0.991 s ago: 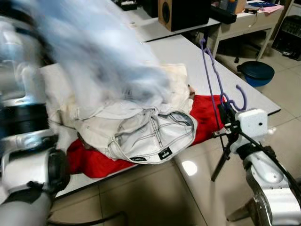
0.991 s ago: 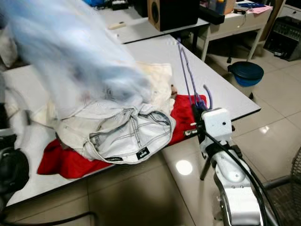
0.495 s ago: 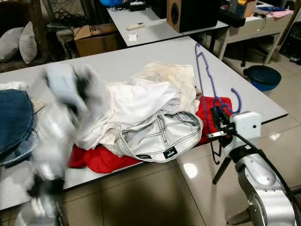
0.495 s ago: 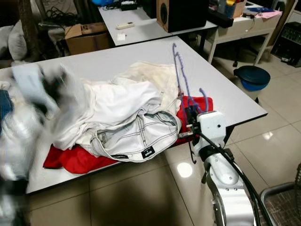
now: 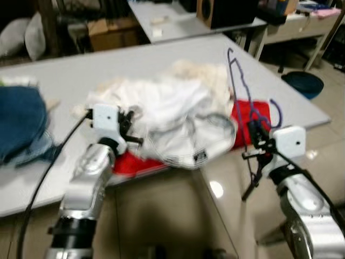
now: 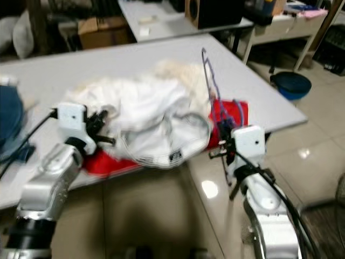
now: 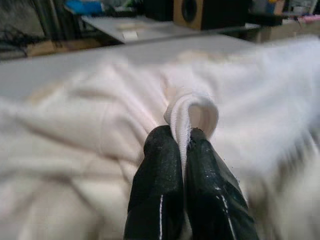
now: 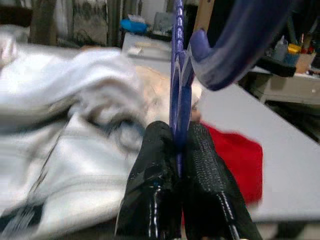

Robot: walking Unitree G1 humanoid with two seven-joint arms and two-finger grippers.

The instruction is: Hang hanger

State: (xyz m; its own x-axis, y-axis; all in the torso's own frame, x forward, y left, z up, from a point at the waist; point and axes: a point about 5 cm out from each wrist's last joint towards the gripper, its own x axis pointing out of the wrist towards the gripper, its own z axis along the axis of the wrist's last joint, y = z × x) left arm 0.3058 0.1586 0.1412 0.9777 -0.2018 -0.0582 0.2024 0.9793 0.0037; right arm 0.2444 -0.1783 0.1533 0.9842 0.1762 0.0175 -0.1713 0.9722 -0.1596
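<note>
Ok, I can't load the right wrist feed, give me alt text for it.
The right gripper is shut on the purple hanger, whose hook curves above the fingers. Behind it a pile of white clothes lies over a red garment on the grey table.

Left gripper (image 7: 182, 145) reaches to the near-left edge of the white garment (image 5: 167, 105), fingers pinched on a fold. Right gripper (image 8: 180, 145) sits off the garment's right side, fingers clamped on purple hanger (image 5: 242, 91), forearm bent upward.
</note>
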